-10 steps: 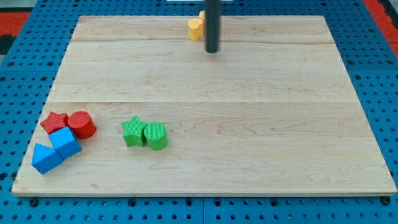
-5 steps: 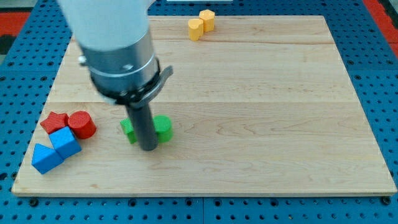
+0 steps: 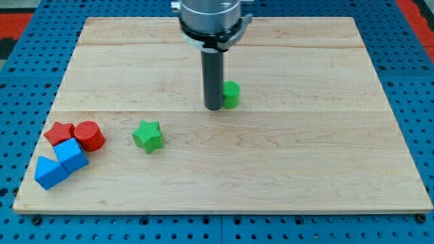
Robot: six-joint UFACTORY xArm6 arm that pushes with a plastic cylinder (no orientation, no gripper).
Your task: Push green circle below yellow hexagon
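Note:
The green circle (image 3: 232, 94) sits near the middle of the wooden board (image 3: 312, 156), partly hidden by the rod. My tip (image 3: 213, 107) touches the board right at the circle's left side. The yellow hexagon and the other yellow block at the view's top are hidden behind the arm's body. A green star (image 3: 148, 135) lies alone to the lower left of the tip.
A red star (image 3: 60, 131), a red circle (image 3: 89, 135), a blue cube (image 3: 71, 154) and a blue triangle (image 3: 49, 172) cluster at the board's lower left corner. Blue pegboard (image 3: 27, 74) surrounds the board.
The tip moved up and to the right from the green pair. The green circle went with it, away from the green star, toward the view's top. The arm now hides the yellow blocks.

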